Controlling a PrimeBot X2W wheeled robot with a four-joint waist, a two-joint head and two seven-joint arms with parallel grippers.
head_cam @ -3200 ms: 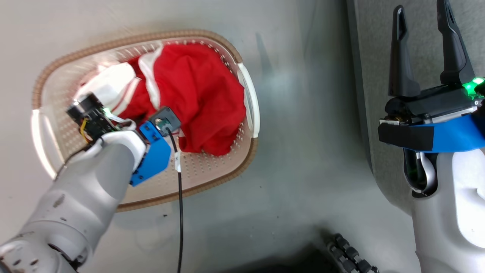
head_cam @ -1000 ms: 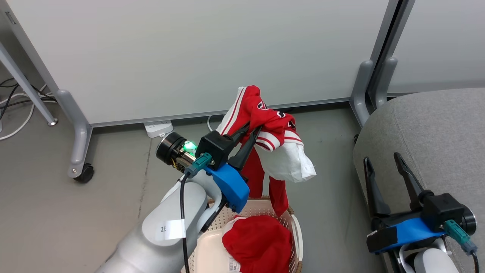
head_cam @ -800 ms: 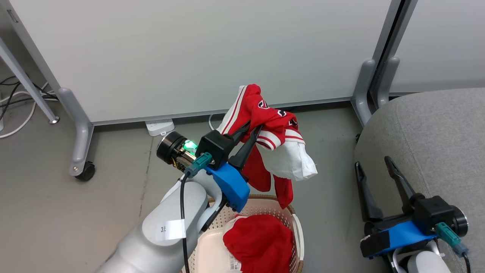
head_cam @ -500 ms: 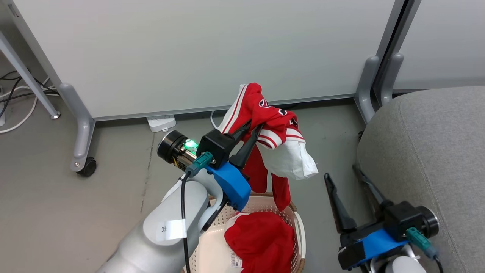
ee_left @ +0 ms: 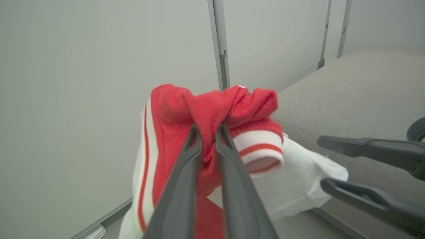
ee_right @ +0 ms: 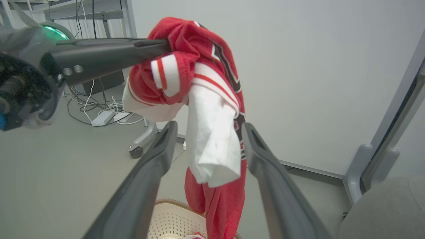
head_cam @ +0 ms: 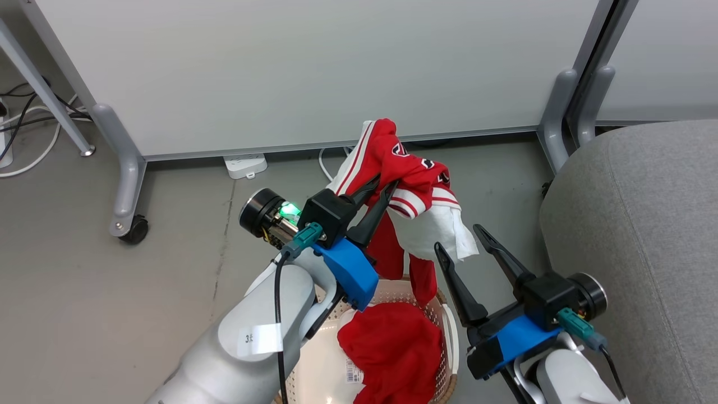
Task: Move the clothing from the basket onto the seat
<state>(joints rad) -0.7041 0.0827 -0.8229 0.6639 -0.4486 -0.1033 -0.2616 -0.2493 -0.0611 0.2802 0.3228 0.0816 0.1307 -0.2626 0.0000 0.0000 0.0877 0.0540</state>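
My left gripper (head_cam: 382, 183) (ee_left: 209, 127) is shut on a bunched red-and-white garment (head_cam: 418, 191) (ee_left: 212, 113) (ee_right: 199, 86) and holds it up above the basket (head_cam: 446, 331) (ee_right: 172, 215). Its white panel and red tail hang down toward the basket. A second red garment (head_cam: 392, 348) lies inside the basket. My right gripper (head_cam: 457, 238) (ee_right: 207, 127) stands open just right of the hanging cloth, its fingers on either side of the white panel without touching it. The grey seat (head_cam: 645, 224) (ee_left: 348, 93) (ee_right: 378, 212) is at the right.
White partition panels on grey wheeled feet (head_cam: 132, 219) stand behind. A white power strip (head_cam: 245, 165) and cables (head_cam: 33, 120) lie on the grey floor at the back left. A partition post (head_cam: 558, 118) stands beside the seat's far corner.
My right gripper has swung left from beside the seat to the hanging garment's white panel, staying open. The left gripper keeps holding the garment up. The camera has shifted slightly.
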